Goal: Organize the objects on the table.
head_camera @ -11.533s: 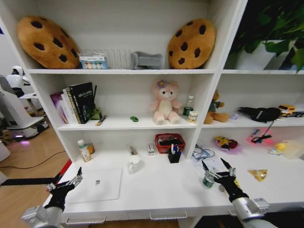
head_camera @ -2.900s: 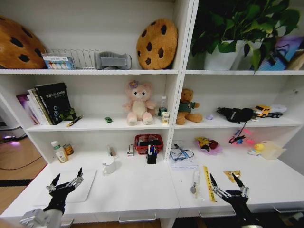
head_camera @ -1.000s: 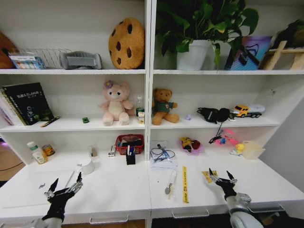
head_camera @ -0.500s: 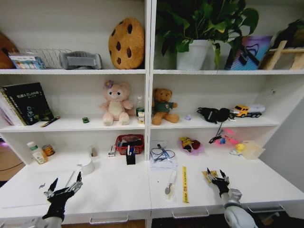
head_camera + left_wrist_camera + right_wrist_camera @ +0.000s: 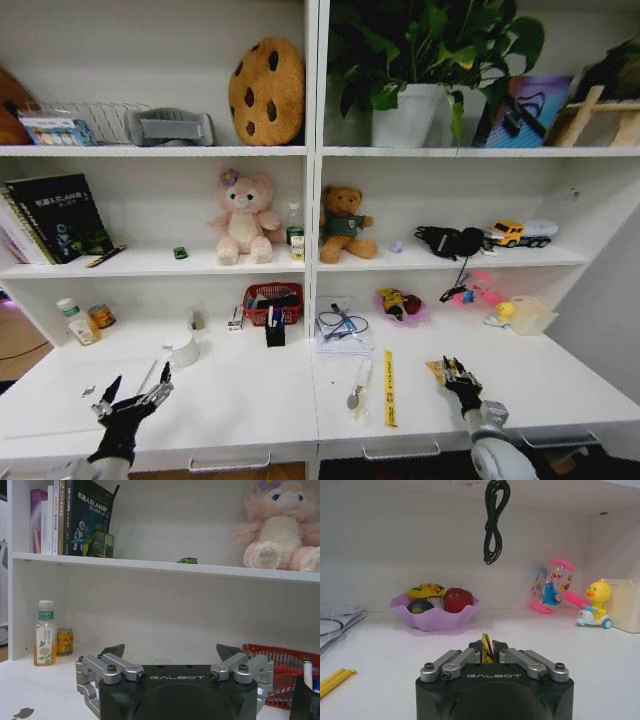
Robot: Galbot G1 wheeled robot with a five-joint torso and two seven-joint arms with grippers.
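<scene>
My right gripper (image 5: 455, 372) rests low on the white table (image 5: 250, 400), right of the centre divider. Its fingers are shut on a small yellow packet (image 5: 485, 644), whose edge pokes out to one side (image 5: 436, 369). The right wrist view shows this gripper (image 5: 487, 652) with the packet pinched between its tips. My left gripper (image 5: 133, 392) hovers open over the table's left end, beside the silver laptop (image 5: 60, 388); the left wrist view shows it (image 5: 172, 651) spread wide. A tiny green toy car (image 5: 180, 253) sits on the shelf above. A white marker pen (image 5: 308, 674) stands in a black holder.
A yellow ruler (image 5: 388, 385) and a spoon-like tool (image 5: 358, 385) lie left of the right gripper. A white mug (image 5: 183, 350), red basket (image 5: 272, 298) and black pen holder (image 5: 274, 333) stand mid-table. A purple fruit bowl (image 5: 437, 616) and duck toy (image 5: 594, 611) are beyond.
The right gripper's fingers, spread a second ago, have come together on the yellow packet. The left gripper has stayed put. Before that the camera swung to the right.
</scene>
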